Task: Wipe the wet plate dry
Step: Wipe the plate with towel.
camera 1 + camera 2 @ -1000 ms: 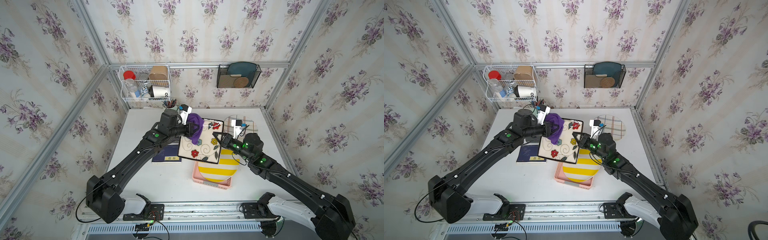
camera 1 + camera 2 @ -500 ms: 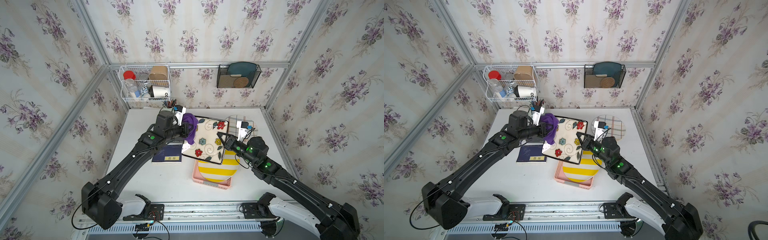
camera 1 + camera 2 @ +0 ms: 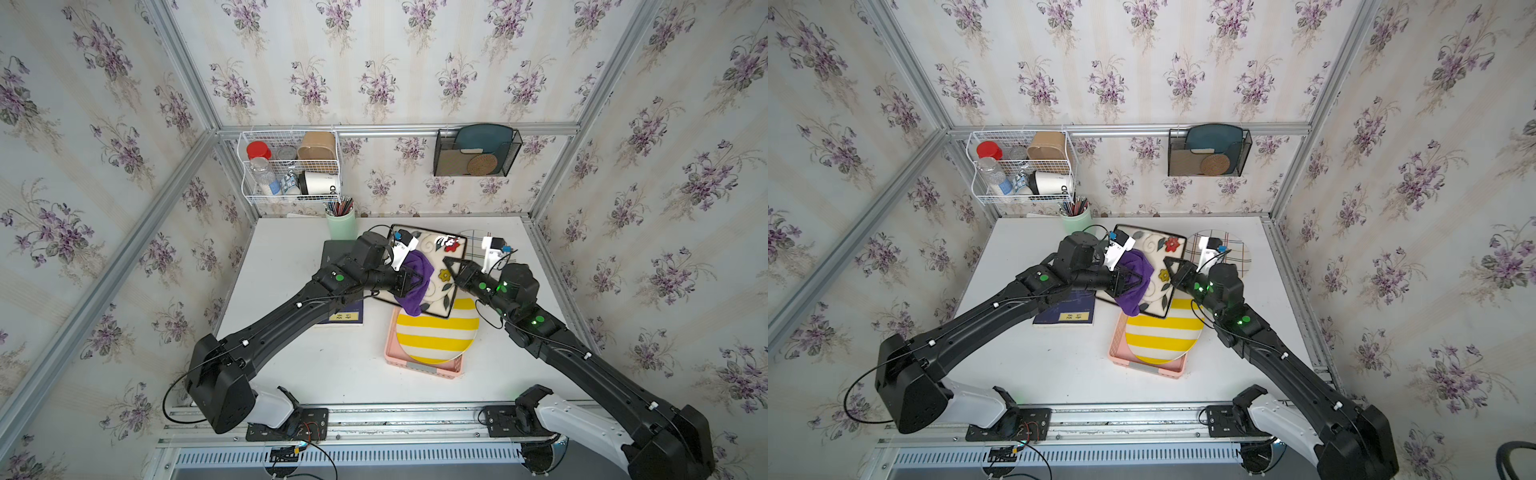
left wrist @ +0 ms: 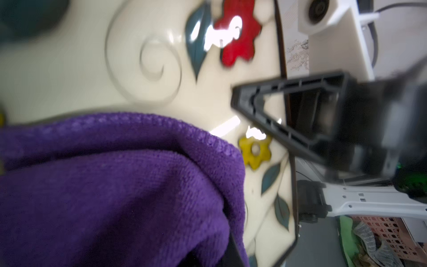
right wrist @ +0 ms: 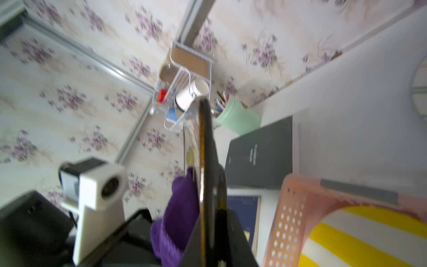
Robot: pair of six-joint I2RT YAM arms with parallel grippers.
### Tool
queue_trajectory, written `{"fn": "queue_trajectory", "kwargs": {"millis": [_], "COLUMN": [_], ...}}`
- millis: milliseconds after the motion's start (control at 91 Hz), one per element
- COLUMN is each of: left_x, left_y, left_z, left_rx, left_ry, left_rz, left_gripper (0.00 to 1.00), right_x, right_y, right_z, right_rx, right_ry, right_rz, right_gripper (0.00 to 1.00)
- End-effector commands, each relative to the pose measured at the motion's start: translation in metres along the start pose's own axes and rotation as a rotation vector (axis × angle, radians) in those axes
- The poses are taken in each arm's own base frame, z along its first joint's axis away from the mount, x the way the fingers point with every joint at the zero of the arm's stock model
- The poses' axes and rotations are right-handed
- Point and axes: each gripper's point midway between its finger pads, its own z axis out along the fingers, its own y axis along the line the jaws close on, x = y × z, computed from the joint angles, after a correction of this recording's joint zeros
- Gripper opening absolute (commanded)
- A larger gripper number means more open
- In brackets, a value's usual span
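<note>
Left pincer [image 3: 409, 279] is clenched on the cloth [image 3: 417, 268], which is pressed against the face of the plate [image 3: 434, 246] straight ahead of it, while that plate is held tilted above the basket [image 3: 424, 369] by the right pincer [image 3: 449, 263], clamped on its far rim.

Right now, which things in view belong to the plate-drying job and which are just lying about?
In the job: floral plate, edge gripped by the right gripper; purple cloth, clamped in the left gripper over the plate's face.
Lying about: yellow striped plate on the pink basket, plaid plate, dark book, blue book, pencil cup, wire basket, mesh rack.
</note>
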Motion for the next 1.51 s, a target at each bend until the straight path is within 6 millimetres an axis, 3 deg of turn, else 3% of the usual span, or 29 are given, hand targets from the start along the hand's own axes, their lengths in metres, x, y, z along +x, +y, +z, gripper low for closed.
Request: {"fn": "queue_trajectory", "kwargs": {"millis": [0,143,242,297,363,494,560,615,659,780,846,879,945,1000,1033,1165,1253,1385,1494], "left_x": [0.025,0.033,0.031,0.028,0.023,0.0,-0.014,-0.019,-0.023,-0.034,-0.039,-0.038,-0.045,-0.057,-0.064,-0.098,-0.112,-0.134,-0.151], "left_y": [-0.005,-0.041,-0.039,-0.024,0.008,0.066,0.078,0.084,0.079,0.029,0.013,0.02,0.028,0.033,0.038,0.029,0.019,-0.014,-0.037], "left_z": [0.007,0.034,0.05,0.049,0.035,-0.02,-0.051,-0.063,-0.064,-0.036,-0.027,-0.017,-0.02,-0.033,-0.041,-0.109,-0.143,-0.177,-0.196], "left_rx": [0.042,0.151,0.125,0.049,-0.095,-0.261,-0.309,-0.328,-0.297,0.006,0.036,0.005,-0.046,-0.068,-0.06,0.109,0.28,0.529,0.708], "left_ry": [0.109,0.143,0.13,0.116,0.091,-0.051,-0.15,-0.183,-0.187,-0.158,-0.147,-0.129,-0.142,-0.188,-0.219,-0.421,-0.489,-0.551,-0.591], "left_rz": [0.005,0.014,-0.055,-0.079,-0.129,-0.233,-0.233,-0.236,-0.226,-0.189,-0.154,-0.16,-0.163,-0.169,-0.192,-0.288,-0.382,-0.392,-0.391], "left_gripper": [0.0,0.0,0.0,0.0,0.0,0.0,0.0,0.0,0.0,0.0,0.0,0.0,0.0,0.0,0.0,0.0,0.0,0.0,0.0], "right_x": [-0.057,-0.045,-0.047,-0.05,-0.056,-0.055,-0.044,-0.032,-0.023,0.003,0.009,0.009,0.003,-0.009,-0.027,-0.077,-0.098,-0.106,-0.101], "right_y": [0.09,0.101,0.106,0.104,0.098,0.093,0.1,0.105,0.107,0.116,0.118,0.117,0.114,0.111,0.102,0.087,0.086,0.11,0.124], "right_z": [-0.028,-0.02,-0.016,-0.017,-0.021,-0.026,-0.025,-0.023,-0.021,-0.016,-0.011,-0.009,-0.009,-0.014,-0.017,-0.046,-0.066,-0.089,-0.088], "right_rx": [-0.393,-0.468,-0.478,-0.471,-0.447,-0.412,-0.443,-0.474,-0.497,-0.558,-0.572,-0.566,-0.549,-0.532,-0.503,-0.501,-0.562,-0.731,-0.811], "right_ry": [-0.212,-0.171,-0.174,-0.193,-0.221,-0.216,-0.152,-0.104,-0.072,0.01,0.033,0.035,0.004,-0.036,-0.083,-0.192,-0.222,-0.221,-0.176], "right_rz": [0.085,0.16,0.166,0.176,0.192,0.144,0.099,0.074,0.064,0.037,0.011,0.011,0.016,0.028,0.036,0.089,0.123,0.129,0.112], "right_gripper": [0.0,0.0,0.0,0.0,0.0,0.0,0.0,0.0,0.0,0.0,0.0,0.0,0.0,0.0,0.0,0.0,0.0,0.0,0.0]}}
